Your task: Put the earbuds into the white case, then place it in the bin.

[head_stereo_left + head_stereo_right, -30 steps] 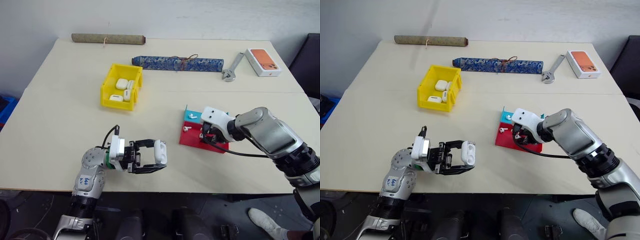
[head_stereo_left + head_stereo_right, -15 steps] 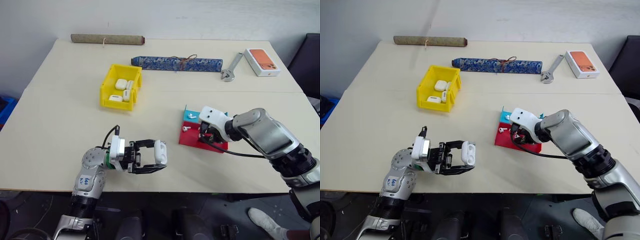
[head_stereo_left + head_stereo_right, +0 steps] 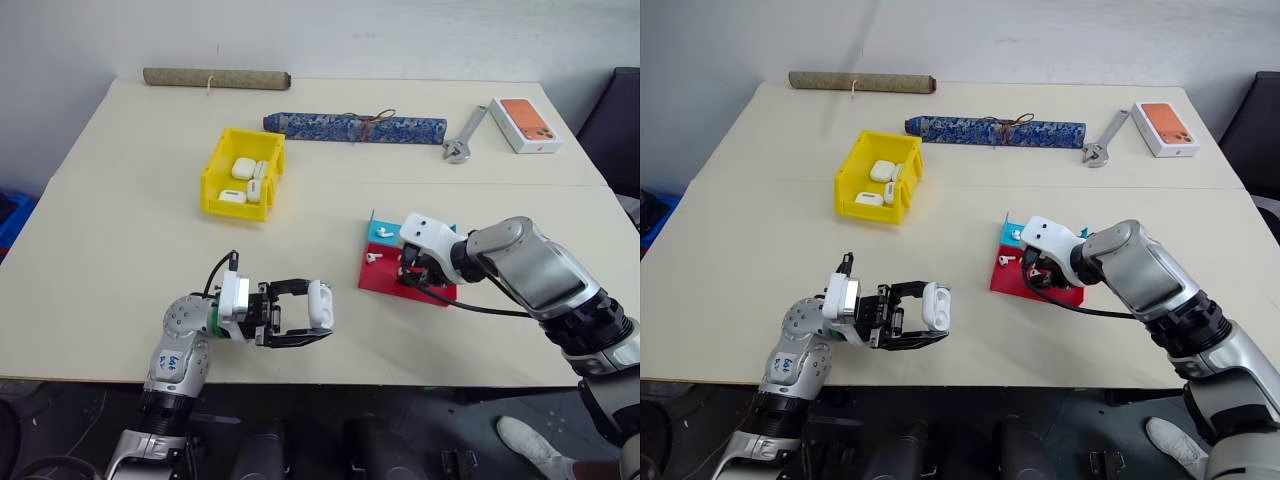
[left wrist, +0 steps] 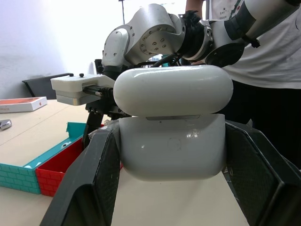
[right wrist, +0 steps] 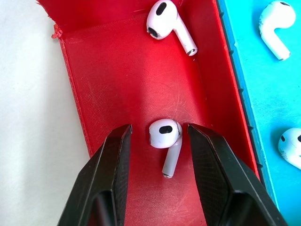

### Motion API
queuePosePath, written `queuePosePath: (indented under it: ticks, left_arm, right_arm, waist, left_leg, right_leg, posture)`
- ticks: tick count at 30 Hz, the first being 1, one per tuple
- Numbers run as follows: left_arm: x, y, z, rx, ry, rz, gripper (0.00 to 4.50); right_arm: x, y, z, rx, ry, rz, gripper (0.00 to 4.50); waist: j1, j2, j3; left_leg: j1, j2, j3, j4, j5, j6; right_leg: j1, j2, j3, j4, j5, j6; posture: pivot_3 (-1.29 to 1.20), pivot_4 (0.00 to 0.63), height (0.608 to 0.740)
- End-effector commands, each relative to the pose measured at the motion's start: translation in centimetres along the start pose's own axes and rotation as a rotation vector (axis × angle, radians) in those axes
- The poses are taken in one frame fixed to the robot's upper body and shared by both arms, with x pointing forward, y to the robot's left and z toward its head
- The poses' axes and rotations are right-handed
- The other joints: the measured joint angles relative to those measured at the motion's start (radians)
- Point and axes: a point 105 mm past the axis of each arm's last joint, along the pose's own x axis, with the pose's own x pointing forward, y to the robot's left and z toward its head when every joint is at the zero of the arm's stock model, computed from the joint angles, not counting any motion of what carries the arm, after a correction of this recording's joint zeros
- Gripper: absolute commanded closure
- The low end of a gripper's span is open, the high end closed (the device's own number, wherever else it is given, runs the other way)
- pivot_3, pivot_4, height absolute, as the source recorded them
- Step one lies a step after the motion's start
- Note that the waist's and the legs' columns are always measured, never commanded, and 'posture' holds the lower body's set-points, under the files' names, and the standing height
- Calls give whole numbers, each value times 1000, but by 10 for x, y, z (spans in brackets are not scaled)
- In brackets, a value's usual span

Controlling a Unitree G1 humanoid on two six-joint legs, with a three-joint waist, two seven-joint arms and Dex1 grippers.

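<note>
Right gripper above the red tray compartment, its two black fingers standing apart, straddling one earbud without visibly touching it. A second earbud lies at about 12 o'clock from the first. In the adjoining blue compartment, two more earbuds sit at about 2 and 3 o'clock.

Even, bright light, soft shadows; blown-out glare behind the left wrist view.

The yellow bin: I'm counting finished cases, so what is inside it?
Several white cases lie inside the yellow bin; about four show. Its near wall hides at most the near edge of the floor.
</note>
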Motion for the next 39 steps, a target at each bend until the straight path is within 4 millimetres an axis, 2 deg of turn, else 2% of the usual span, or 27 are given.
queuePosePath:
  ticks: [1, 3, 6, 8, 16, 19, 23, 25, 28, 32, 37, 39]
  left_arm:
    - [-2, -1, 2, 15, 2, -4, 1694]
    - [-2, -1, 2, 15, 3, -4, 1694]
    - [-2, -1, 2, 14, 4, -4, 1694]
    - [-2, -1, 2, 13, 4, -5, 1694]
    - [-2, -1, 3, 13, 3, -7, 1694]
    - [-1, -1, 4, 15, 1, -8, 1694]
    - [0, 3, 12, 15, -31, -9, 1694]
    - [1, 6, 19, 1, -59, -18, 1694]
    - [3, 12, 29, -12, -97, -20, 1694]
    - [16, 24, 46, -39, -176, -45, 1694]
    - [31, 32, 60, -73, -267, -84, 1694]
    - [36, 33, 63, -90, -287, -101, 1694]
  right_arm:
    - [2, 2, -12, 13, 38, 13, 2634]
    - [2, 3, -13, 14, 40, 14, 2634]
    - [3, 2, -14, 17, 41, 11, 3225]
    - [3, 1, -15, 18, 42, 10, 3826]
    - [2, 2, -17, 23, 43, 11, 3826]
    - [1, 4, -16, 19, 34, 22, 3985]
    - [-12, -2, -8, 21, -34, 6, 3986]
    - [-31, -1, 4, -15, -146, 51, 3986]
    - [-60, 13, 26, -67, -371, 184, 3986]
    - [-109, 41, 52, -106, -797, 367, 3986]
    - [-138, 65, 95, -72, -1294, 367, 3986]
    - [-140, 74, 107, -78, -1381, 383, 3986]
  waist:
    - [0, 0, 0]
    - [0, 0, 0]
    - [0, 0, 0]
    - [0, 0, 0]
    - [0, 0, 0]
    - [0, 0, 0]
    - [2, 0, 0]
    - [4, 0, 0]
    - [4, 0, 0]
    - [2, -1, 0]
    - [-3, -1, 0]
    - [-1, -1, 0]
  left_leg:
    - [0, 0, 0, 0, 0, 0]
    - [0, 0, 0, 0, 0, 0]
    - [0, 0, 0, 0, 0, 0]
    - [1, 0, 0, 0, 0, 0]
    - [2, 0, 0, 0, 0, 0]
    - [2, 0, 0, 0, 0, 0]
    - [2, 0, 0, 0, 0, 0]
    - [1, 0, 0, 0, 0, 1]
    - [-1, 0, 0, 0, 0, 1]
    - [0, 0, -1, -1, 0, 1]
    - [2, 0, -2, 0, 0, 0]
    - [2, 0, -3, 0, 1, -1]
  right_leg:
    - [0, 0, 0, 0, 0, 0]
    - [0, 0, 0, 0, 0, 0]
    - [0, 0, 0, 0, 0, 0]
    - [1, 0, 0, 0, 0, 0]
    - [2, 0, 0, 0, 0, 0]
    - [2, 0, 0, 0, 0, 0]
    - [2, 0, 0, -1, 0, 0]
    - [2, 0, 0, -1, 0, 0]
    - [0, 0, -1, -2, 0, 0]
    - [2, 0, -2, -2, 0, 0]
    - [5, 1, -3, -1, 0, 1]
    - [4, 1, -3, 0, 0, 1]
  posture:
    - [0, 150, 740]
    - [0, 150, 740]
    - [0, 150, 740]
    - [0, 150, 740]
    - [0, 150, 740]
    - [0, 150, 740]
    - [0, 150, 740]
    - [0, 150, 740]
    - [0, 150, 740]
    - [0, 150, 740]
    - [0, 150, 740]
    - [0, 150, 740]
